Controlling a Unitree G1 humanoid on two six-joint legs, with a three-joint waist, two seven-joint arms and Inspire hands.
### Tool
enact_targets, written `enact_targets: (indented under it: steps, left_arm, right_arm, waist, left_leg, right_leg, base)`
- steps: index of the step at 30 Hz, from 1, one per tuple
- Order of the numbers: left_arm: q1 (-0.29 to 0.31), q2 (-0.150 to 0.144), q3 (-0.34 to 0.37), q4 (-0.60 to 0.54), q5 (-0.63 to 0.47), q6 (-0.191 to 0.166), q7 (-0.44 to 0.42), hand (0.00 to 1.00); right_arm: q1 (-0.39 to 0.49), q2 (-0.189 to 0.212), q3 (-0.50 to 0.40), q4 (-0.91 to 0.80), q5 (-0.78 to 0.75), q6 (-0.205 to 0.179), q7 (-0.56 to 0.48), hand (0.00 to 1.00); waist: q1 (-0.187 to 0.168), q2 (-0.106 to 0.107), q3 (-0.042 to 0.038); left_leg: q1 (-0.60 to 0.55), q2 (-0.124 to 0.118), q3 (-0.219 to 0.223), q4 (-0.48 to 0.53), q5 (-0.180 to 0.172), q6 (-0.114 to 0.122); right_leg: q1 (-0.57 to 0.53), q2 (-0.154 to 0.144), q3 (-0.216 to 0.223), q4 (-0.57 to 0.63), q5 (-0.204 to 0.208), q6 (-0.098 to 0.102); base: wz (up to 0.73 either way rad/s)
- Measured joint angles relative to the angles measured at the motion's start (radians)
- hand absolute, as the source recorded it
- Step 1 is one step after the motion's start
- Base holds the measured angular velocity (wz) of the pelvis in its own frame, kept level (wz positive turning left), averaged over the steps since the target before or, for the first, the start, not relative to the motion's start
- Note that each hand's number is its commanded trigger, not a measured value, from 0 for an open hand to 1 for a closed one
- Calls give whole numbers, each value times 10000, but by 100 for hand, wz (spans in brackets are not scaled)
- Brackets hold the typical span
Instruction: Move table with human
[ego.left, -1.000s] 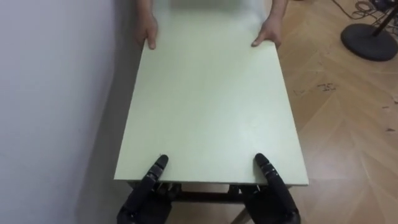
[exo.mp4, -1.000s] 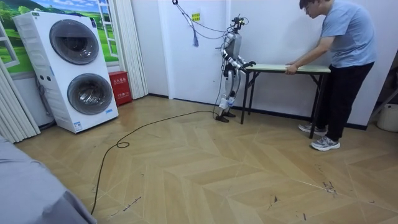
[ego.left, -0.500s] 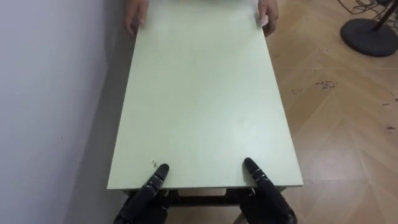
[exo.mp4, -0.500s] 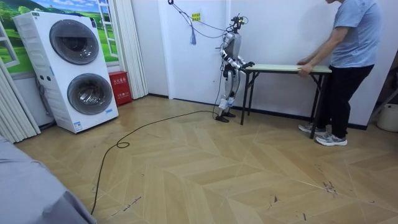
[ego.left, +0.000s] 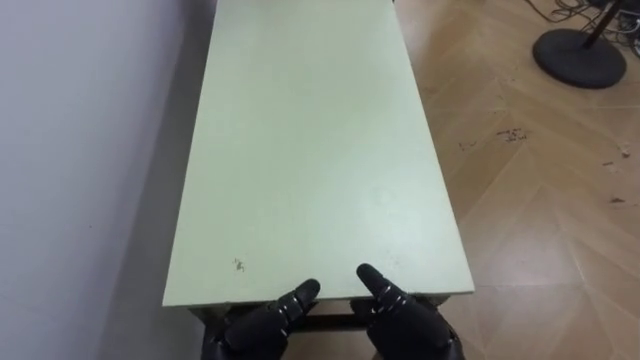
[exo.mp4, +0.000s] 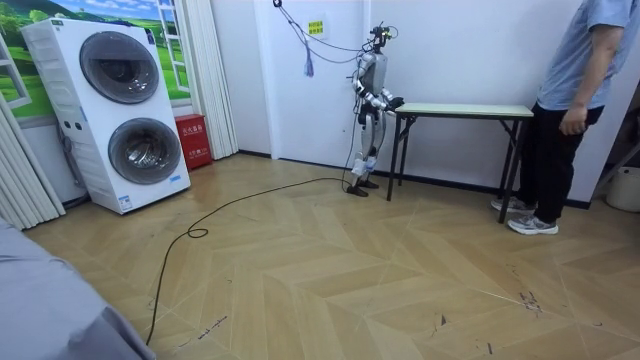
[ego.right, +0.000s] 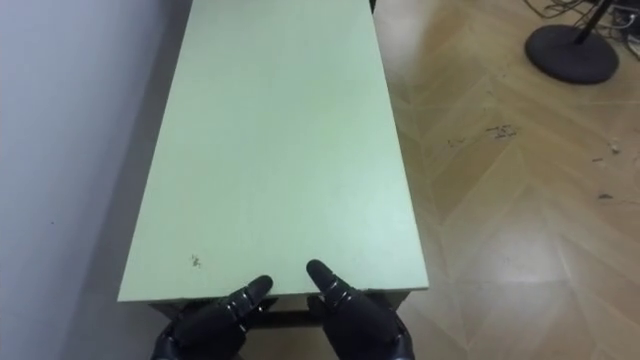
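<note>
From the left eye view there is one counter (ego.left: 310, 150), pale green, its long side running close along the wall (ego.left: 80, 150) on the robot's left. Two robot hands show at its near end, close together: the left robot hand (ego.left: 262, 325) and the right robot hand (ego.left: 405, 322). Each reaches up to the edge, but I cannot tell whether either is clamped on it.

In the room view the robot stands at the counter's end on the room view's left. One person (exo.mp4: 580, 90) stands at the far end with an arm hanging, not touching the counter, which stands on its dark legs. Two washers (exo.mp4: 120, 110) are stacked well off to the room view's left, with one red box (exo.mp4: 192, 140) beside them.

Both eye views show one round black base (ego.right: 570, 50) on the wood floor (ego.right: 520, 220), well apart from the counter.
</note>
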Motion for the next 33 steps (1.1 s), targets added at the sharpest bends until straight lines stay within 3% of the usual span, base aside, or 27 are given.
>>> enact_targets:
  steps: [13, 19, 24, 29, 33]
  left_arm:
    - [-2, 98, -6, 152, 770, 148, -568, 0]
    - [-46, 118, -130, 305, 2838, 182, -1235, 0]
    - [-594, 202, -494, 1495, 4882, 504, -1628, 0]
    - [-599, 408, -495, 2220, 5539, 791, -1650, 0]
    - [-754, 434, -490, 2986, 6076, 819, -1647, 0]
  right_arm:
    - [78, -60, 2, 24, -439, 211, 386, 0]
    - [125, -89, -138, 92, -2175, 215, 617, 0]
    - [32, -439, -30, 303, -3938, 434, 1256, 0]
    - [-91, -470, -68, 1368, -5390, 669, 1470, 0]
    - [-585, -462, 34, 2967, -5970, 767, 1457, 0]
  waist:
    - [0, 125, -71]
    - [6, 122, -65]
    - [13, 59, -60]
    - [23, -138, -131]
    - [23, -192, -118]
  left_leg:
    - [36, 1, -2, 2, 0, 1]
    - [89, 7, -12, -14, -1, -1]
    - [121, 9, -21, -20, -1, -1]
    - [129, 26, -18, -20, -2, -2]
    - [180, 21, -20, -22, -2, -2]
  right_leg:
    - [48, 0, -6, -25, 0, 0]
    - [110, 7, -38, -67, 0, -1]
    - [136, 10, -54, -65, -1, -3]
    - [148, 21, -56, -68, -1, -3]
    - [196, 13, -73, -67, 0, -6]
  base:
    - [0]
    - [0]
    - [0]
    - [0]
    - [0]
